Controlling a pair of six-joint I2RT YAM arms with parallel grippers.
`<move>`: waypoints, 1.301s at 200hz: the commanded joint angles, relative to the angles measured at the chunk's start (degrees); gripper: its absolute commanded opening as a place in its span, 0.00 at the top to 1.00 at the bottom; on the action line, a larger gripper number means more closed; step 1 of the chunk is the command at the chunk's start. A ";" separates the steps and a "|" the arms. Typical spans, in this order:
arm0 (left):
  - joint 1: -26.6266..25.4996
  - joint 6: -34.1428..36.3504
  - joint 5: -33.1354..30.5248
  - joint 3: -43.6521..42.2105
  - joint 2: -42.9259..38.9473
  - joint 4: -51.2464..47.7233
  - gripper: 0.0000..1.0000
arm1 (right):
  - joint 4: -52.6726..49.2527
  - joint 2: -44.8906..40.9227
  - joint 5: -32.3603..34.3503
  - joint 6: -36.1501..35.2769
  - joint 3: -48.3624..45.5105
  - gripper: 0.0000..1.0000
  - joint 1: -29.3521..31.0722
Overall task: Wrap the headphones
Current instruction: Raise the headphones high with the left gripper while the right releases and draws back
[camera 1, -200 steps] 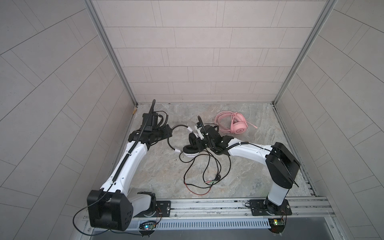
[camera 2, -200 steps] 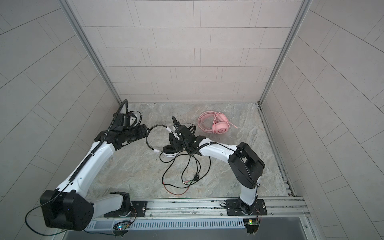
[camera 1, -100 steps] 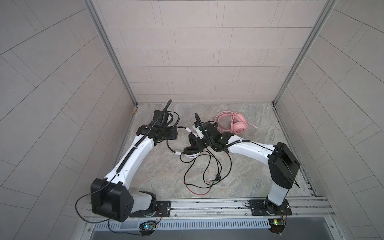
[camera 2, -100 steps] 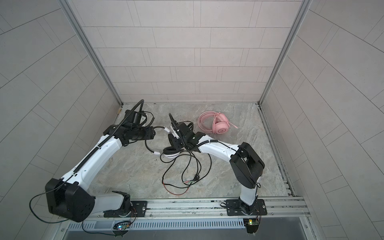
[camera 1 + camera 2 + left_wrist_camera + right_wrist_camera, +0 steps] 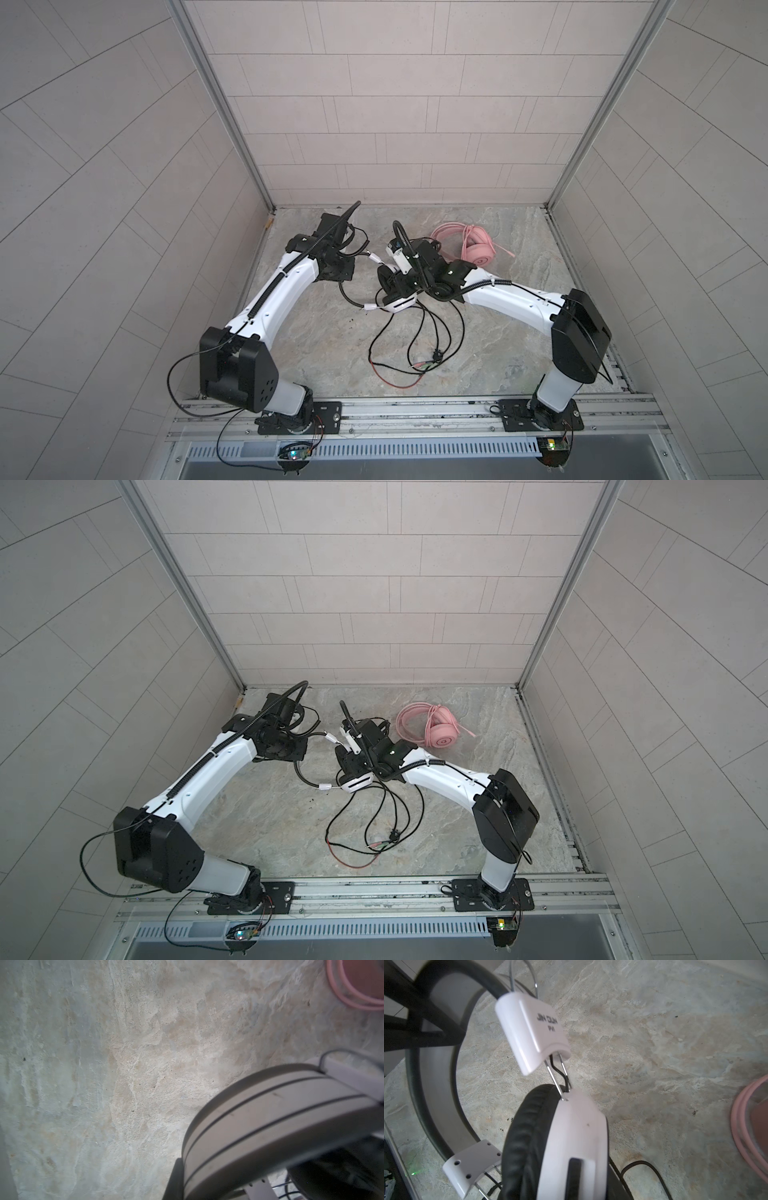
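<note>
The white-and-black headphones (image 5: 398,305) stand tilted on the stone floor mid-scene, also in the other top view (image 5: 353,785). My right gripper (image 5: 405,284) is shut on one ear cup (image 5: 571,1136), white shell and black cushion filling the right wrist view. My left gripper (image 5: 341,272) sits over the black headband (image 5: 270,1115) and is shut, apparently on that band; its jaws are hidden. The thin black cable (image 5: 432,332) trails loose toward the front. The pink headphones (image 5: 478,249) lie at the back right with their pink cable (image 5: 409,725) coiled beside them.
The black cable ends in plugs (image 5: 428,365) and a red wire (image 5: 390,380) on the front floor. Tiled walls close in on the left, back and right. A metal rail (image 5: 415,409) with both arm bases runs along the front edge.
My left arm shifted a little right at the white-and-black headset and its gripper stayed at the headband. The right gripper kept its hold on the ear cup, shifting slightly.
</note>
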 commanded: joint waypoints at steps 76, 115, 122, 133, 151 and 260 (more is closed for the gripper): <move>7.50 -0.84 -0.31 -0.29 -7.85 4.77 1.00 | 0.87 -17.45 -8.26 -0.76 -2.97 0.31 -6.17; 10.81 -2.56 6.42 0.20 -11.70 9.08 1.00 | 3.11 -26.39 -7.50 -0.54 -12.19 0.27 -12.05; 11.37 -2.90 7.51 0.34 -12.35 10.13 1.00 | 3.37 -27.51 -7.87 -0.28 -13.80 0.27 -13.18; 12.37 -4.03 9.77 0.58 -13.14 11.79 1.00 | 4.18 -29.22 -8.52 0.14 -16.69 0.27 -14.82; 14.50 -6.36 14.72 2.49 -12.95 13.17 1.00 | 6.09 -32.08 -8.87 0.77 -21.54 0.26 -16.65; 16.55 -12.89 28.28 22.18 -7.37 7.73 1.00 | 21.39 -26.24 -20.62 4.74 -32.20 0.24 -16.80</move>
